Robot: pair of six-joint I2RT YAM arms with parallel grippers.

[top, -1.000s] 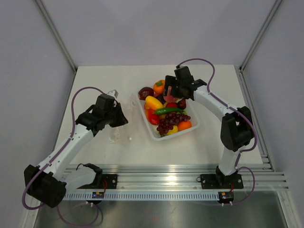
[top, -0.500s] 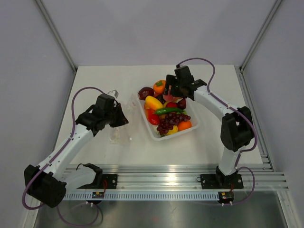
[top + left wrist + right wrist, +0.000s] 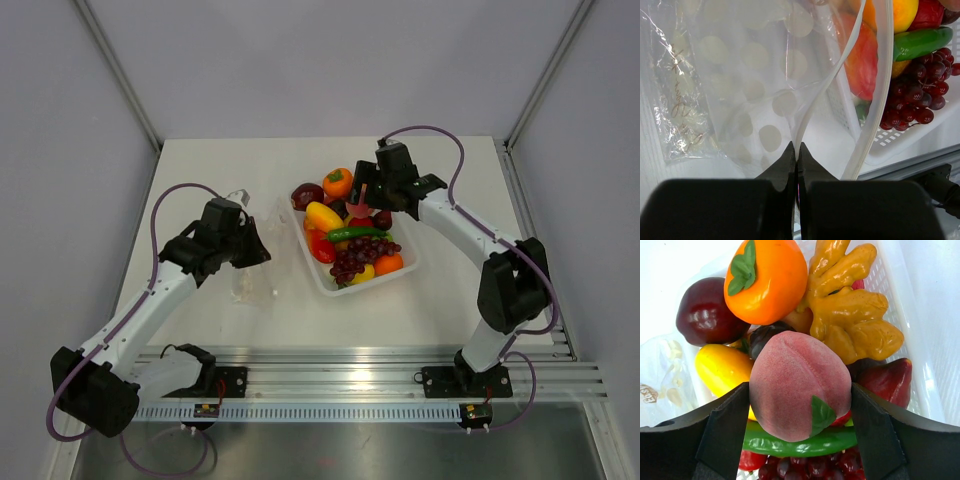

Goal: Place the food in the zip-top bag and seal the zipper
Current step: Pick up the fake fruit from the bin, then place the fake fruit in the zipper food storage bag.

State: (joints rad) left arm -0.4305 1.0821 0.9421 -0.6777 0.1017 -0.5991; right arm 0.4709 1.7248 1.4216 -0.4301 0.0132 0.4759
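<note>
Left hand [image 3: 796, 146] pinches zipper [image 3: 883, 50] edge; right hand [image 3: 800, 407] clamps peach [image 3: 792, 375], seemingly above tray [image 3: 892, 295].

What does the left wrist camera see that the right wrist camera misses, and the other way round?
Only the left wrist: the left gripper shut on the zipper of the clear zip-top bag. Only the right wrist: the right gripper clasping a pink peach, plus an orange persimmon, ginger root and a dark red apple. Both: that bag, the purple grapes, green chili and white tray.
</note>
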